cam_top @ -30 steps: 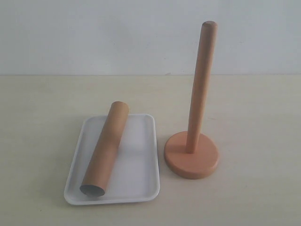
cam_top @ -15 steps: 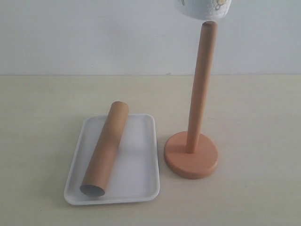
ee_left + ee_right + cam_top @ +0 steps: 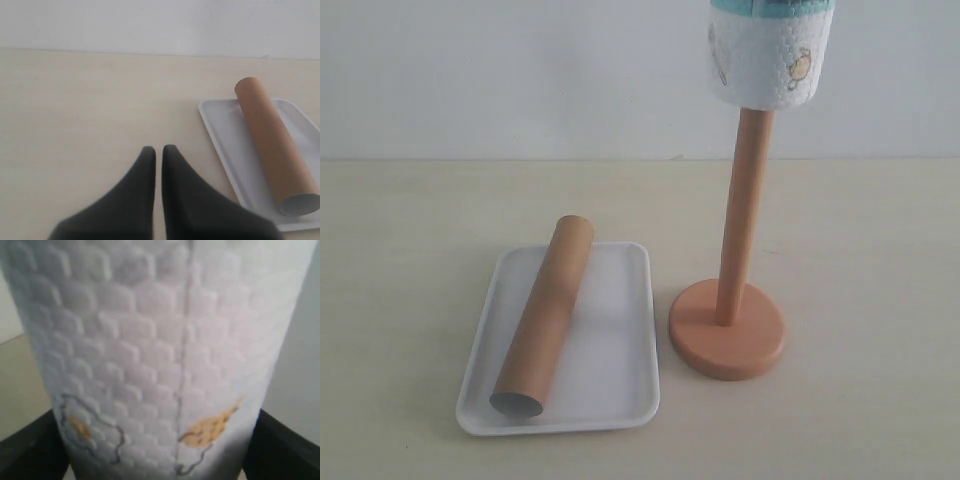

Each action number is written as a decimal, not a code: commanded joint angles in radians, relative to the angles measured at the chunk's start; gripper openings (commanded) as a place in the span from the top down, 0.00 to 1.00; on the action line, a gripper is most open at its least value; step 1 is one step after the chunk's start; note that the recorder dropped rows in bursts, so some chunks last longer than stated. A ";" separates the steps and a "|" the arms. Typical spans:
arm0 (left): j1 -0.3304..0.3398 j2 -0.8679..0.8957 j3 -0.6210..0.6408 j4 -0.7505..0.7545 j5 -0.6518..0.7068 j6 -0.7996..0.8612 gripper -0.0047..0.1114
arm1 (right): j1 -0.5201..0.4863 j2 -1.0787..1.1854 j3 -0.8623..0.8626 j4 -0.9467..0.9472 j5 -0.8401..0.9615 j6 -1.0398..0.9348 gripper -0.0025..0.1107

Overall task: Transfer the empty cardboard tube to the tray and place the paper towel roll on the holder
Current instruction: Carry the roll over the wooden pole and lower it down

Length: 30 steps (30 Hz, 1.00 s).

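Note:
The brown cardboard tube [image 3: 542,318] lies lengthwise in the white tray [image 3: 615,390]; the left wrist view shows the tube [image 3: 272,142] and the tray [image 3: 225,145] too. The wooden holder [image 3: 740,240] stands upright to the tray's right. The paper towel roll [image 3: 767,50] hangs over the dowel's top, which is hidden inside it. My right gripper [image 3: 157,450] is shut on the roll [image 3: 155,340], a black finger on each side. My left gripper [image 3: 158,150] is shut and empty, above bare table beside the tray. Neither gripper shows in the exterior view.
The pale wooden table [image 3: 420,220] ends at a white wall [image 3: 520,70] behind. The holder's round base [image 3: 727,343] sits close beside the tray's right rim.
The paper towel roll has come down from the top edge of the exterior view onto the dowel's top. Tube, tray and holder have stayed put.

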 commanded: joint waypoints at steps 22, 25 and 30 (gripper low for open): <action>0.002 -0.004 0.004 0.003 -0.003 0.003 0.92 | 0.066 0.015 0.406 0.007 -0.519 0.043 0.97; 0.002 -0.004 0.004 0.003 -0.003 0.003 0.92 | 0.098 0.021 0.406 0.007 -0.529 0.043 0.97; 0.002 -0.004 0.004 0.003 -0.003 0.003 0.92 | 0.101 0.071 0.406 0.007 -0.523 0.069 0.97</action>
